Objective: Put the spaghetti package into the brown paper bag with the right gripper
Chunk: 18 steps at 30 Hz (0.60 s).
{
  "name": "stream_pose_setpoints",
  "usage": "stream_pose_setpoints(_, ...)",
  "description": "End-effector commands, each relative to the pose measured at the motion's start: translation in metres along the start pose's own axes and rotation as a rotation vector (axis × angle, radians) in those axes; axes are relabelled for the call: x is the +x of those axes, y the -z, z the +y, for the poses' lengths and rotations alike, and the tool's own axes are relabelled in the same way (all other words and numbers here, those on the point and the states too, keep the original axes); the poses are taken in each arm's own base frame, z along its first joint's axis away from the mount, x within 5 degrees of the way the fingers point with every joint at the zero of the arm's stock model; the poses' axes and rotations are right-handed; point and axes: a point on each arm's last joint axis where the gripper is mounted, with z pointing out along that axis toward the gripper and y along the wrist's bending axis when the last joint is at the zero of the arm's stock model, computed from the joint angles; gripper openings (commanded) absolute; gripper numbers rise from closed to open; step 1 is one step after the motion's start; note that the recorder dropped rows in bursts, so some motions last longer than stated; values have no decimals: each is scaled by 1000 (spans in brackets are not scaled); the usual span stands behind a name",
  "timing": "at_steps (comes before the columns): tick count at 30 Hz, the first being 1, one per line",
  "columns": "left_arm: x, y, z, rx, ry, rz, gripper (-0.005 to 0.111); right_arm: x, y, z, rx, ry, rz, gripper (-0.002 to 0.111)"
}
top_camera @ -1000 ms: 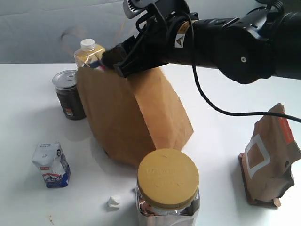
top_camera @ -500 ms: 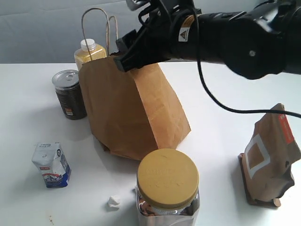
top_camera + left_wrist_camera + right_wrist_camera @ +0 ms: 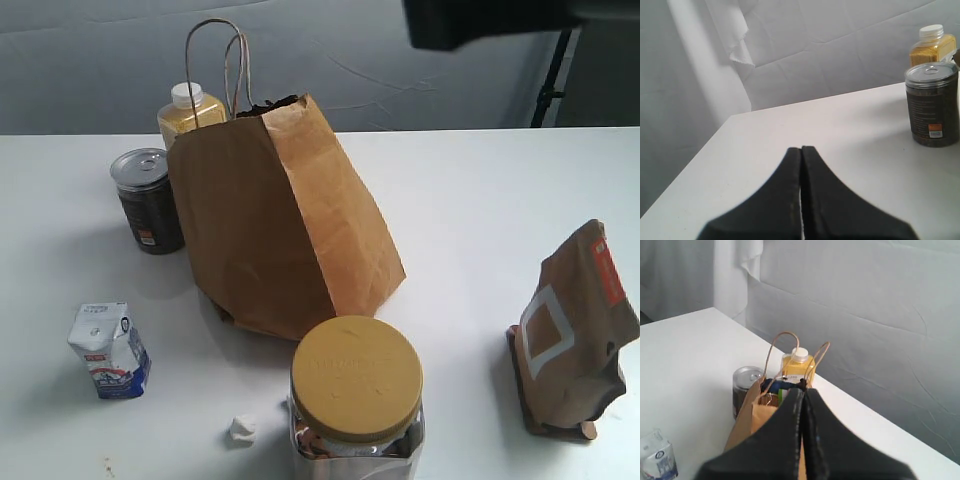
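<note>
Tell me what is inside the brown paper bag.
At the mouth of the brown paper bag a dark blue end shows, apparently the spaghetti package. The paper walls hide the rest of the inside.

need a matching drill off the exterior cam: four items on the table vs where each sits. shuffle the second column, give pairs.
Things:
1. dark can
2. small carton
3. yellow-lidded jar
4. brown pouch

Places, in the exterior view:
A. far right, standing apart from everything else
B. bottom edge, in front of the brown paper bag
C. just left of the bag, next to the yellow bottle
D. lower left, on its own

Pairs: 1-C, 2-D, 3-B, 4-A
</note>
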Motion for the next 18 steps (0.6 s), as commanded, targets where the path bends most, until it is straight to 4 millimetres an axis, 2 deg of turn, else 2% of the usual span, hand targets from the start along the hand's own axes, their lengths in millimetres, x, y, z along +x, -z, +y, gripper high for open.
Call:
stream_pose_setpoints(1, 1, -1, -1, 4, 7, 4, 0, 31, 37, 0, 40, -19, 1, 0)
stream_pose_setpoints(5, 1, -1, -1, 4, 7, 4, 0, 69, 60, -3, 119, -82, 22, 0)
stream_pose_setpoints(10, 1, -1, -1, 4, 7, 4, 0, 112, 78, -6, 212, -182, 38, 0)
stream_pose_setpoints(18, 1, -1, -1, 4, 7, 4, 0, 150, 101, -8, 291, -307, 36, 0)
